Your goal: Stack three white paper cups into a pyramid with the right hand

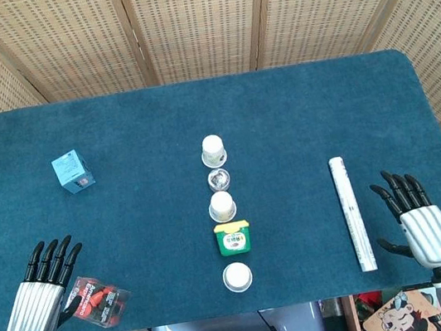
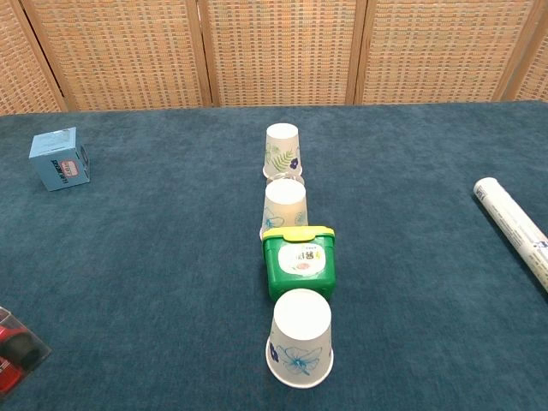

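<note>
Three white paper cups stand upside down in a line down the middle of the blue table: a far cup (image 1: 214,149) (image 2: 282,151), a middle cup (image 1: 222,206) (image 2: 284,208) and a near cup (image 1: 237,277) (image 2: 300,337). My right hand (image 1: 414,219) hovers open, palm down, above the near right edge, well away from the cups. My left hand (image 1: 42,286) hovers open above the near left edge. Neither hand shows in the chest view.
A green tub with a yellow lid (image 1: 233,237) (image 2: 299,260) sits between the middle and near cups. A small shiny object (image 1: 220,179) lies between the far and middle cups. A white roll (image 1: 351,212) (image 2: 516,226) lies beside my right hand. A blue box (image 1: 73,171) (image 2: 59,158) and a red packet (image 1: 98,301) are at the left.
</note>
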Tool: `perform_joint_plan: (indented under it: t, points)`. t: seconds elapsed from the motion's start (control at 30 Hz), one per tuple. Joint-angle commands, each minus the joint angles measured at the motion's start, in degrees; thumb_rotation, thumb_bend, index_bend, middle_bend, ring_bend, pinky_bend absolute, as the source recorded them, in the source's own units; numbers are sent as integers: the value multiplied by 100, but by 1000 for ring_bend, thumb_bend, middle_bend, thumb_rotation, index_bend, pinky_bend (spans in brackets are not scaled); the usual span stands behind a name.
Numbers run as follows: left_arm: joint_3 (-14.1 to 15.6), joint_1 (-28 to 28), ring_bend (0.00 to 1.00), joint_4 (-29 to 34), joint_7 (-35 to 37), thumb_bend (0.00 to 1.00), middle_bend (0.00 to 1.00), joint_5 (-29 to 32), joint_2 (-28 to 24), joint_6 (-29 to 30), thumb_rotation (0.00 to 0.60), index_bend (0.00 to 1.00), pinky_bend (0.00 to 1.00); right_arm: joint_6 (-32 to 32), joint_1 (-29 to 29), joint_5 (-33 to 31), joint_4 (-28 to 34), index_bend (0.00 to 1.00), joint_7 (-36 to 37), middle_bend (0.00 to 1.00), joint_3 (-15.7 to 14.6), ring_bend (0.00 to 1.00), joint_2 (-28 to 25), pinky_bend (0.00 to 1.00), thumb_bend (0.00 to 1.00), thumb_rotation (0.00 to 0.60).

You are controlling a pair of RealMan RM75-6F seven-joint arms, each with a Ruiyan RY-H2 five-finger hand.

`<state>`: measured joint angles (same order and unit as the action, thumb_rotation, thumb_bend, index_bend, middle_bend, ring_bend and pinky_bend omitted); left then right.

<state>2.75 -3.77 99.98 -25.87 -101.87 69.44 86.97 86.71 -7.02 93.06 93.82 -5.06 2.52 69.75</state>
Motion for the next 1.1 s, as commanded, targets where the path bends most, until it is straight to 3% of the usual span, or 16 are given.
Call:
perform_joint_plan:
  t: [0.03, 1.1]
  points:
    - [0, 6, 0, 5, -7, 206, 0, -10, -3, 17, 600, 0, 0, 3, 1, 5, 2, 149, 17, 0, -3, 0, -3, 0, 131, 600]
    - [-3, 32, 0, 35, 17, 207, 0, -40, -37, 94, 600, 0, 0, -41, -36, 9, -36, 149, -34, 0, -2, 0, 37, 0, 132, 600]
